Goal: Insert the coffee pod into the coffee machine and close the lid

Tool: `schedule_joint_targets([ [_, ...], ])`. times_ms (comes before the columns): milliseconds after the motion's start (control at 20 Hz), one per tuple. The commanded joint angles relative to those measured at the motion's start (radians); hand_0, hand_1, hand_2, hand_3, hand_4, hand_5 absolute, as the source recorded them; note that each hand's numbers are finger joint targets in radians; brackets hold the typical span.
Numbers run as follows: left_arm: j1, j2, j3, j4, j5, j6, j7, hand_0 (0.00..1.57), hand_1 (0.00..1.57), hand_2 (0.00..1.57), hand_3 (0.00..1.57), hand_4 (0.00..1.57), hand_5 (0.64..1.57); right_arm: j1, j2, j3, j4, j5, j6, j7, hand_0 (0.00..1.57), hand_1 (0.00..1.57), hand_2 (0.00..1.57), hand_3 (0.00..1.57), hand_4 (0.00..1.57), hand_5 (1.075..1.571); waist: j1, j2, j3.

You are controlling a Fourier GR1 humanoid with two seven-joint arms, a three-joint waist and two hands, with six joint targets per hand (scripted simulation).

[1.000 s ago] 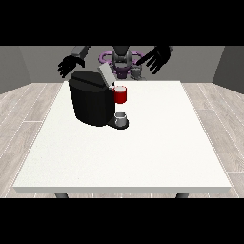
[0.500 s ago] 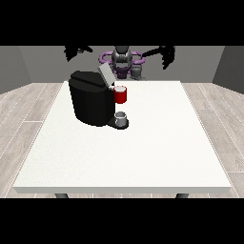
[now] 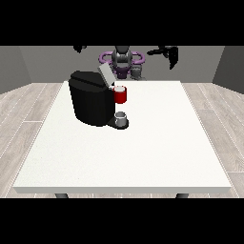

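The black coffee machine (image 3: pixel 90 102) stands on the left half of the white table (image 3: pixel 157 143). Its grey lid (image 3: pixel 106 74) is tilted up and open. Below the lid, a red pod holder (image 3: pixel 120 95) with a pale top juts out to the right, and a small grey cup (image 3: pixel 121 118) sits on the machine's base under it. A small grey cylinder (image 3: pixel 137 71), part of the robot's body, shows behind the table's far edge. The hand at the view's right (image 3: pixel 171 55) hangs high above the far edge with fingers pointing down, holding nothing. The hand at the view's left (image 3: pixel 79 48) barely shows at the top.
The robot's torso (image 3: pixel 122 59) rises behind the table's far edge. The table's right half and front carry nothing else. Grey walls and a wooden floor surround the table.
Both hands have risen, and the one at the view's right has swung outward, away from the machine. The one at the view's left is now almost out of view. The machine, lid and grey cylinder have not moved.
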Motion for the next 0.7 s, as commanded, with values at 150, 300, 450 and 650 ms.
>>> schedule_joint_targets([
  [150,0.099,-0.051,-0.039,-0.154,0.075,-0.044,0.060,0.00,0.00,0.00,0.00,0.00,1.571,-0.066,-0.056,-0.038,0.047,-0.002,0.057,-0.004,0.00,0.00,0.00,0.00,0.22,1.571,0.082,0.019,0.0004],
  [300,0.161,-0.054,-0.048,-0.217,0.107,-0.063,0.085,0.00,0.00,0.00,0.00,0.09,1.571,-0.046,-0.023,0.006,0.061,0.048,0.036,-0.028,0.00,0.00,0.00,0.00,0.00,1.571,0.090,0.028,0.0003],
  [450,0.155,-0.069,-0.122,-0.299,0.151,0.020,0.126,0.00,0.00,0.00,0.00,0.11,1.571,-0.076,0.023,0.017,0.117,0.040,0.044,-0.075,0.00,0.00,0.00,0.00,0.00,1.571,0.066,0.074,0.0003],
  [650,0.253,-0.068,-0.209,-0.340,0.196,0.032,0.054,0.00,0.00,0.00,0.00,0.00,1.571,-0.204,-0.031,-0.068,0.200,-0.012,0.064,-0.006,0.00,0.00,0.00,0.00,0.00,1.571,0.112,0.122,0.0002],
])
